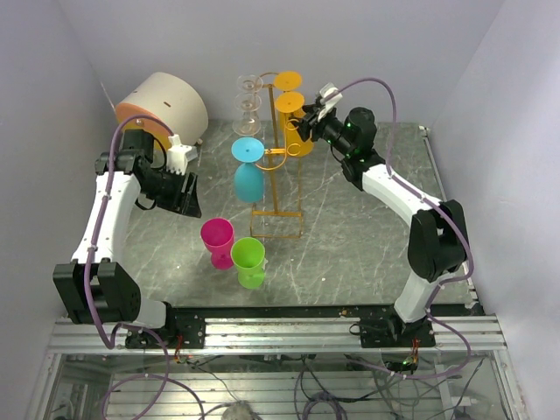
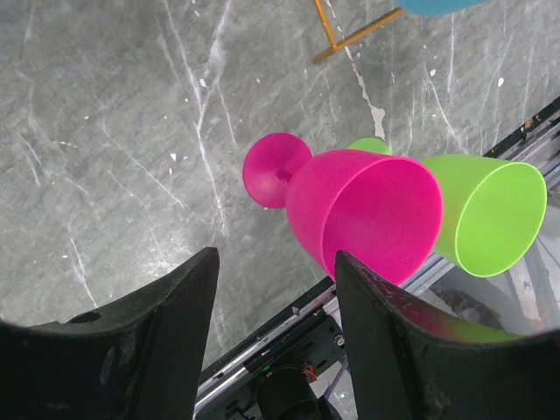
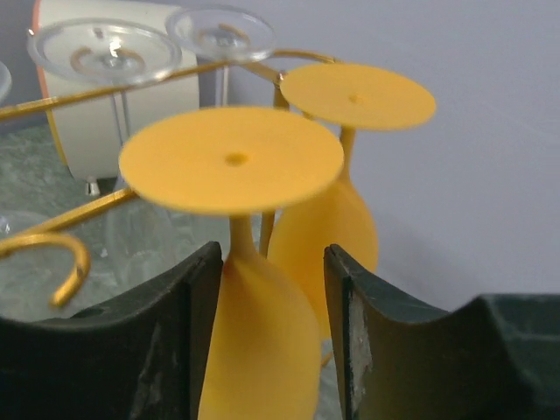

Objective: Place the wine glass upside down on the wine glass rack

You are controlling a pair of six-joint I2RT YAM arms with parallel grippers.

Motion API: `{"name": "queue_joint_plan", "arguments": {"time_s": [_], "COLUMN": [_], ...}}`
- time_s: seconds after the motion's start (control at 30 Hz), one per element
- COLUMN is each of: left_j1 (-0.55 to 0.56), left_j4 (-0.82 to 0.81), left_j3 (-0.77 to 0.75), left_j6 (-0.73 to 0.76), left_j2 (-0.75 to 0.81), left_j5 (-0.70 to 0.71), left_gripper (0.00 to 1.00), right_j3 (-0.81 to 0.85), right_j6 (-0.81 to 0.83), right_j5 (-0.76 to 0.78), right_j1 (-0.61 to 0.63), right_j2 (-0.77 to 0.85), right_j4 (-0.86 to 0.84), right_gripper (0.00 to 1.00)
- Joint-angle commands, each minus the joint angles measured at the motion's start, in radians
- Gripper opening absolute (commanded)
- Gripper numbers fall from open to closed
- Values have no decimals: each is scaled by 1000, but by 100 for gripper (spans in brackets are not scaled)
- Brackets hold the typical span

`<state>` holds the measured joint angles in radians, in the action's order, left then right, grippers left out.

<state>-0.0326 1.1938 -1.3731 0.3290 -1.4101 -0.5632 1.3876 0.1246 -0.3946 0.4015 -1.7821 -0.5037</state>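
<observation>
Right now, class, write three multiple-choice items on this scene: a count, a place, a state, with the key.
1. Count of orange plastic wine glasses on the orange-gold wire rack: A one; B three; C two.
2. The pink plastic wine glass stands: A on the rack; B on the grey marbled table; C in a gripper.
3. The left gripper is: A open, empty; B shut; C holding a glass.
Key: 1C, two hang inverted side by side; 2B, its foot rests on the table; 3A, its jaws stand apart, empty.
</observation>
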Motion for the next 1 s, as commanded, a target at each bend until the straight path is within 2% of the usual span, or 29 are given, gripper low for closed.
{"name": "queue_joint_plan", "arguments": {"time_s": [0.0,0.17,0.5,0.7,0.97], "left_j1": [30,37,100,129,180], "left_j4": [5,35,41,3,-17], "left_j3": [3,-17,-20,19,46], "left_j6": [18,45,53,48,59], "left_j2": [10,12,6,-7,-29], "left_j5": [9,25,51,114,80], "left_gripper": [66,66,63,61,59], "right_j3": [-57,-111,-244,-362,-460], "right_j6": [-1,14,57,76,22], "right_j5": [33,60,157,234,390], "right_j1": [2,2,0,0,1], "right_j2": [46,96,216,331,438], "right_j4": [-46,-54,-43,-30,14], "right_gripper": [54,62,66,71,73]}}
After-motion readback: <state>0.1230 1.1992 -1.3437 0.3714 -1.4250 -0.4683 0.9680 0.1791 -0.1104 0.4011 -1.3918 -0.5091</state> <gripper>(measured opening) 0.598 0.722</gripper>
